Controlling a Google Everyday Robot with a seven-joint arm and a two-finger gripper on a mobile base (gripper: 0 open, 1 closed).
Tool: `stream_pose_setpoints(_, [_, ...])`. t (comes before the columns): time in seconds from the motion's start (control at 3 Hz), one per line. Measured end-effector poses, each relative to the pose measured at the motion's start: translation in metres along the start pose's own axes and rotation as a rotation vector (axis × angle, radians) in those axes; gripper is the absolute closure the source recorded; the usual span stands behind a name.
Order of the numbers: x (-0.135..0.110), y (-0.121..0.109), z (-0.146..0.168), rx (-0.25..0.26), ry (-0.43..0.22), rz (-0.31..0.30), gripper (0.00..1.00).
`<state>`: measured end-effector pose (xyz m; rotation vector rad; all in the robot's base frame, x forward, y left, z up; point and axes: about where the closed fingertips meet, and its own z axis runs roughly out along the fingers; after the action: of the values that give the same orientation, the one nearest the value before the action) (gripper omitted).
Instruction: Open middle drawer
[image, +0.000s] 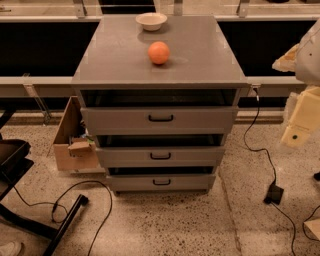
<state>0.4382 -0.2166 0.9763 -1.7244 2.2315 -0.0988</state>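
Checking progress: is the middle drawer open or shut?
Middle drawer looks shut, though a dark opening shows above its front; gripper hangs far right, off its handle.

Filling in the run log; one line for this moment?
middle drawer: handle untouched | gripper: frame's right edge, away from cabinet | cabinet top: orange, bowl

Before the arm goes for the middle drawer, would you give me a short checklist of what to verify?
1. The handle of the middle drawer visible and unblocked: ok.
2. The gripper at that handle: not ok; it hangs at the right, apart from the cabinet.
3. The orange and bowl back from the top's front edge: ok.
4. Whether the drawer is fully shut now: cannot tell.
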Motion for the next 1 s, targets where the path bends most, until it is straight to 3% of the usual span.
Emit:
stream_pose_setpoints(0.33, [0.000, 0.000, 0.000, 0.000, 0.000, 0.000, 0.00])
stream_pose_setpoints(0.67, [0.003, 0.007, 0.024, -0.023, 0.038, -0.009, 0.00])
stream_pose_setpoints(1.0, [0.023, 0.020, 0.090, -0.073, 0.101, 0.016, 0.00])
